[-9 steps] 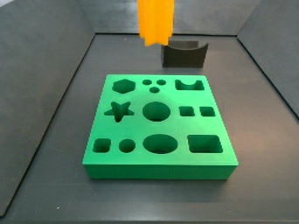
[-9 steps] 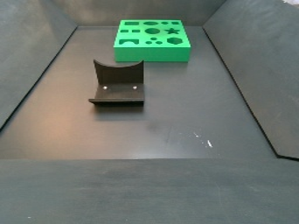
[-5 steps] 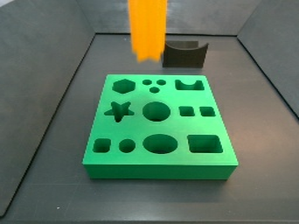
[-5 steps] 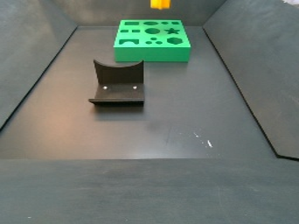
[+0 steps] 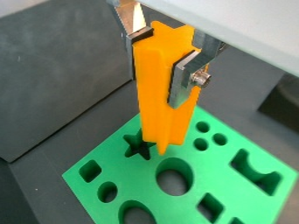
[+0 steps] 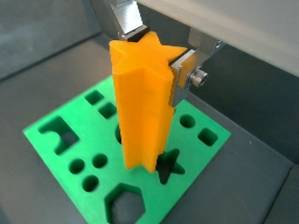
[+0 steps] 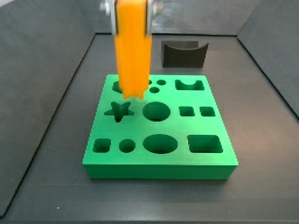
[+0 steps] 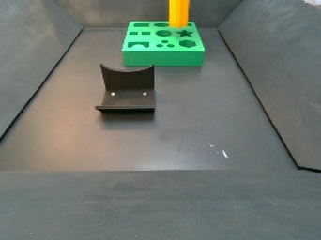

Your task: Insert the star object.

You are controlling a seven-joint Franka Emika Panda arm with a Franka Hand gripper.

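My gripper is shut on the star object, a tall orange ridged prism held upright; it also shows in the wrist view. The silver fingers clamp its upper part. Its lower end hangs just above the green block, next to the star hole and not in it. In both side views the prism stands over the block's star-hole side. The star hole also shows in both wrist views.
The green block has several other shaped holes. A dark grey curved block stands behind it, apart from it, and shows nearer in a side view. Dark bin walls enclose the floor.
My gripper has carried the star object sideways and down, to just above the green block near the star hole.
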